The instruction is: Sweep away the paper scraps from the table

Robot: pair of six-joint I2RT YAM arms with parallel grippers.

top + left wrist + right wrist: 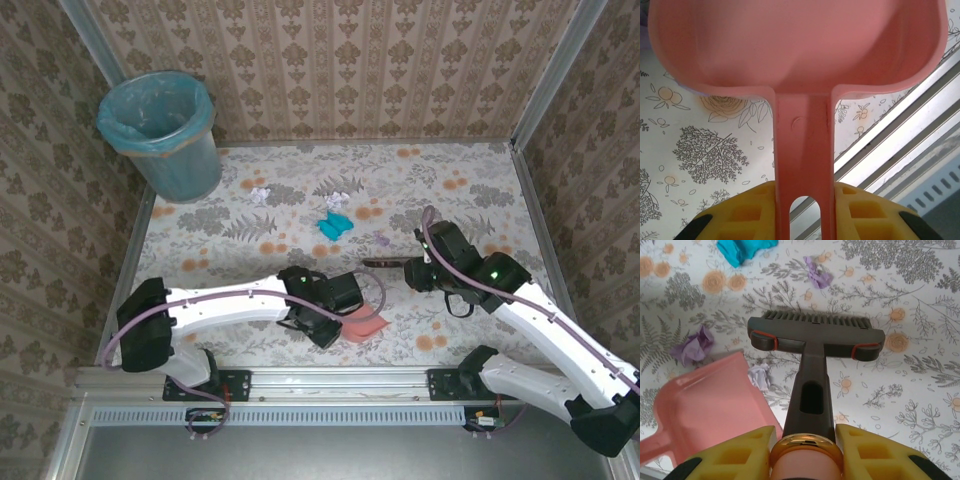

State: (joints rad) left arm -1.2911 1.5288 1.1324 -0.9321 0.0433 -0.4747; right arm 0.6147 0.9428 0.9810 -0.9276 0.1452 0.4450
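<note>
My left gripper (pixel 338 303) (pixel 804 202) is shut on the handle of a pink dustpan (pixel 366 326) (pixel 795 45), held low over the table (pixel 470 210) near its front edge. My right gripper (pixel 420 272) (pixel 805 440) is shut on the handle of a dark brush (pixel 385 263) (pixel 815 335), whose bristles point away. A teal scrap (pixel 335 225) (pixel 742 249) and a small purple scrap (pixel 382 238) (pixel 817 272) lie beyond the brush. Beside the dustpan's (pixel 710 405) lip lie a lilac wad (pixel 692 347) and a white wad (pixel 760 375). Farther back are a lilac scrap (pixel 260 195) and a white scrap (pixel 338 196).
A teal-lined trash bin (pixel 165 135) stands at the back left corner. Brown patterned walls close in the table on three sides. A metal rail (pixel 340 380) (pixel 900 135) runs along the front edge, close to the dustpan.
</note>
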